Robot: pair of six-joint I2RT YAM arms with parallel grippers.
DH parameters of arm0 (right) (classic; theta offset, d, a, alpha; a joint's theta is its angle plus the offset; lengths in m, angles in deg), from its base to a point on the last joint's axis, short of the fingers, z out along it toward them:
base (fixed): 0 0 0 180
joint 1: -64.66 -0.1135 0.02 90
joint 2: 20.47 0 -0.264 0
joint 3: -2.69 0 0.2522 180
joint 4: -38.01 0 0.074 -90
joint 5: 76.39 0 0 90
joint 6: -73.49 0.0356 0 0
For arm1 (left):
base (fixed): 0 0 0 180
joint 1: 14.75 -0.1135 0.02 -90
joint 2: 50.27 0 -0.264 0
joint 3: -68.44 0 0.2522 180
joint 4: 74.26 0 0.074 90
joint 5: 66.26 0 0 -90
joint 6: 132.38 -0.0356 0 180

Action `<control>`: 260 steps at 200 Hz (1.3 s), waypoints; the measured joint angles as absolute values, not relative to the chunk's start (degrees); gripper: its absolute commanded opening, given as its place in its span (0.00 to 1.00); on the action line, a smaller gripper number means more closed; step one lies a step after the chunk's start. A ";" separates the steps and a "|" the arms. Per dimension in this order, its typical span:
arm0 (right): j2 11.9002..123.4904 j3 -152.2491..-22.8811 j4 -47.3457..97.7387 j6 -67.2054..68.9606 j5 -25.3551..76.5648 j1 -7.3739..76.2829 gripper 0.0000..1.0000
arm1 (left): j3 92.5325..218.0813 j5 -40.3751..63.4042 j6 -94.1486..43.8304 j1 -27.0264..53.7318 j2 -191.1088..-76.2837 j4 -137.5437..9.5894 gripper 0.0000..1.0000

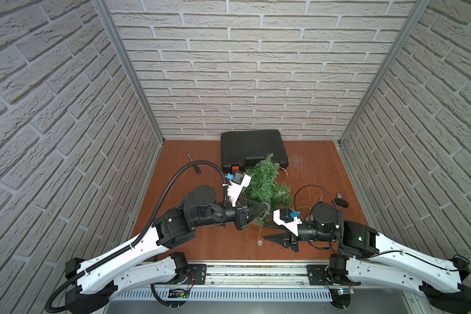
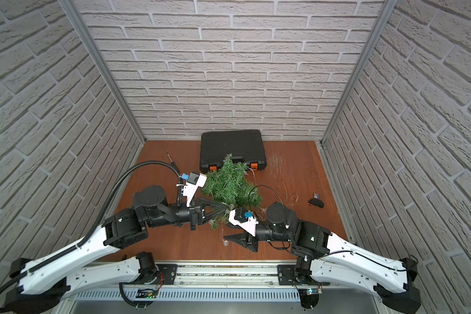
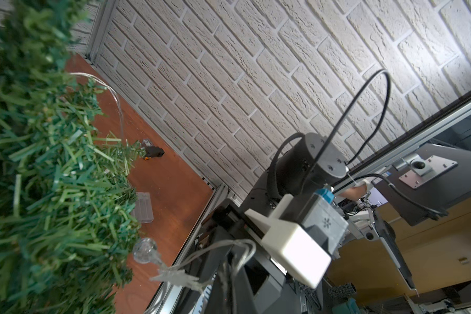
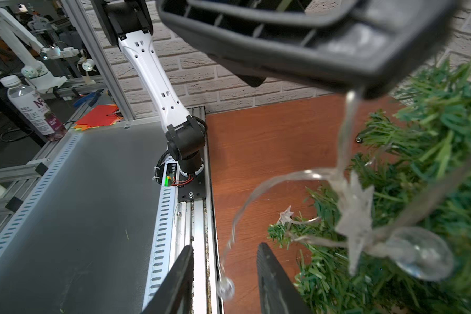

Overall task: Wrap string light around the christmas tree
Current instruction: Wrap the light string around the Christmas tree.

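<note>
While the left end effector pinches the string light beside the tree, the right end effector is partly open, a bulb dangling near its tips.

In both top views the pot of the christmas tree is almost wholly hidden beneath branches and the left gripper. The string light is too thin there to be traced through the foliage. The near edge of the black case is covered by the treetop. A small black object is too small to be identified. In the right wrist view the left gripper is blurred and cut off at the edge, and the nearest ornaments are out of focus.
</note>
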State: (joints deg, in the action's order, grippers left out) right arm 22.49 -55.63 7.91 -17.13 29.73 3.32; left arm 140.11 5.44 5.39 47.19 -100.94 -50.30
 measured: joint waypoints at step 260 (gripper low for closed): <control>16.61 -60.07 0.59 -16.50 8.68 0.91 0.03 | 143.33 11.71 2.35 49.90 -105.34 -54.19 0.00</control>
State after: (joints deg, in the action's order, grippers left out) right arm 16.61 -60.07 0.59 -16.50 8.68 0.91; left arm 143.33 11.71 2.35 49.90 -105.34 -54.19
